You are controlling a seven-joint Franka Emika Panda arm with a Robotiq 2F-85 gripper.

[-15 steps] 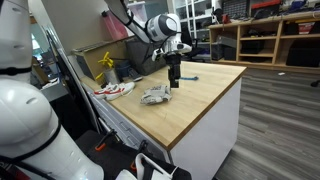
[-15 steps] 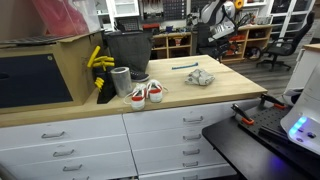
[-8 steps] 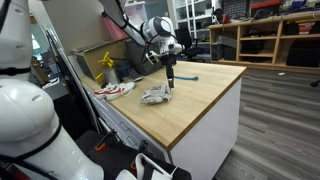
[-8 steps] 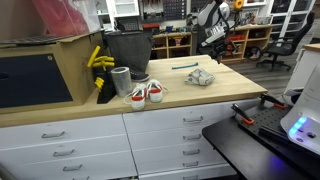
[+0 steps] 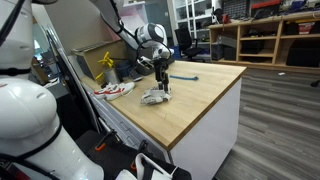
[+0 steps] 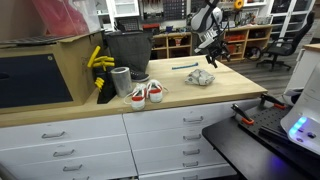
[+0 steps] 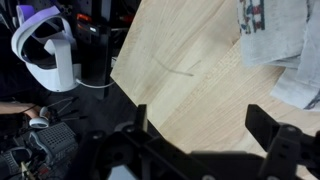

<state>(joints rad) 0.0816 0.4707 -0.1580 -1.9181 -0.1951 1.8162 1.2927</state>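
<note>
The counter [image 5: 205,100] runs long and wooden, drawers under it in an exterior view [image 6: 150,135]. The arm [image 5: 125,30] reaches in from above and ends over the wood beside the cloth [image 5: 155,96]. The black bin [image 6: 125,48] stands well behind the cloth, at the counter's back. The cloth, grey and crumpled, lies near the middle of the wood in both exterior views [image 6: 201,77]. The gripper [image 5: 161,82] hangs above the wood, beside the cloth, pointing down. Its jaws are spread wide, released, and in the wrist view bare wood shows between the fingers [image 7: 270,130], with the cloth [image 7: 275,40] beyond them. The shoes [image 6: 146,94] sit near the cloth, the cup [image 6: 121,80] past them. The thin blue thing [image 6: 183,67] lies just behind the cloth.
</note>
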